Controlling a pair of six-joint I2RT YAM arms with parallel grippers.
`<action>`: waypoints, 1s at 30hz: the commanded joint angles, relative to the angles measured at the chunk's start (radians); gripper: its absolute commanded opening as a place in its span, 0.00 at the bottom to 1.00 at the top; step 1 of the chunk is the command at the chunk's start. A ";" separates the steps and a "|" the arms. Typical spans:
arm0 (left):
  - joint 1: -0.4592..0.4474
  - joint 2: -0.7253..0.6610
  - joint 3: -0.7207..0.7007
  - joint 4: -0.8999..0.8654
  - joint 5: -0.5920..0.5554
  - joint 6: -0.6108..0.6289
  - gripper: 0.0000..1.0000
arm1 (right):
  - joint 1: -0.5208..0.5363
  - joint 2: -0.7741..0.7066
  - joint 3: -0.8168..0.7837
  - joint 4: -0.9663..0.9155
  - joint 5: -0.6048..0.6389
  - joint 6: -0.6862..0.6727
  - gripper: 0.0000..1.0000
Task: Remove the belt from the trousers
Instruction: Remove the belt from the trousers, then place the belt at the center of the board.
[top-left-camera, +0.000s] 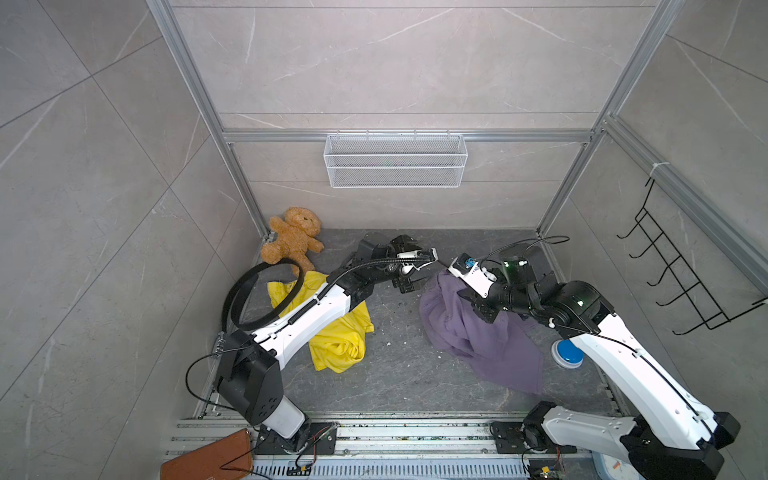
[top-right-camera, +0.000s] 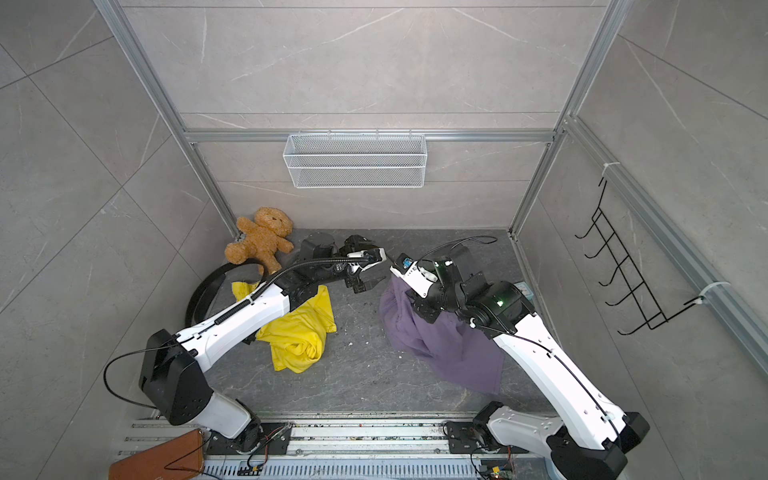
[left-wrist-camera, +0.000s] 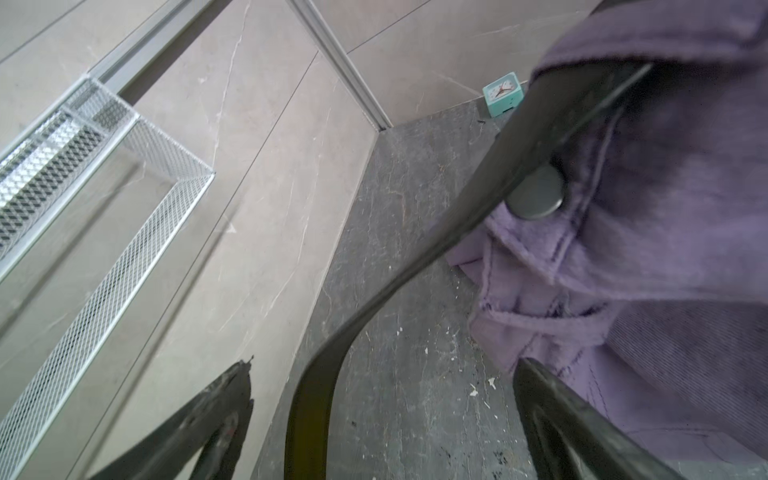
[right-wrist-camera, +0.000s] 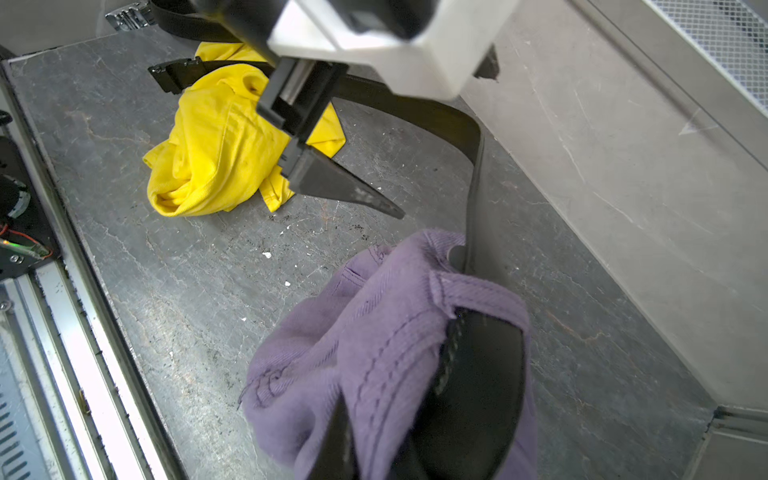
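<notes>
Gripping the waistband of the purple trousers (top-left-camera: 478, 345) tight in the closed right pincer (top-left-camera: 482, 311), bunched and raised off the tabletop (top-left-camera: 399, 370), probably to anchor the cloth against a pull on the strap. Holding the left pincer (left-wrist-camera: 386, 365) spread wide, with its 2 fingers (left-wrist-camera: 208, 415) straddling the black belt (right-wrist-camera: 415, 109) and pinching nothing; judged a setup for a grip nearer the trousers. Mostly freed already: curving just beside the teddy bear (top-left-camera: 293, 239) and over the yellow cloth (right-wrist-camera: 216, 158), with the buckle (right-wrist-camera: 129, 16) lying at the side wall. Not out yet: rising to the waistband and tucked under at least 1 belt loop (right-wrist-camera: 469, 286), seen from the right wrist. Probably next: close on the strap near that loop, draw it away from the anchored cloth.
</notes>
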 joint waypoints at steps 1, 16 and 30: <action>0.000 0.040 0.090 0.003 0.094 0.074 0.99 | 0.007 -0.021 0.029 0.005 -0.061 -0.046 0.00; 0.017 0.080 0.084 -0.030 -0.186 -0.024 0.00 | 0.007 -0.010 -0.009 0.056 0.160 0.008 0.00; 0.445 -0.373 -0.232 -0.172 -0.588 -0.456 0.00 | -0.151 0.076 -0.052 0.106 0.255 0.127 0.00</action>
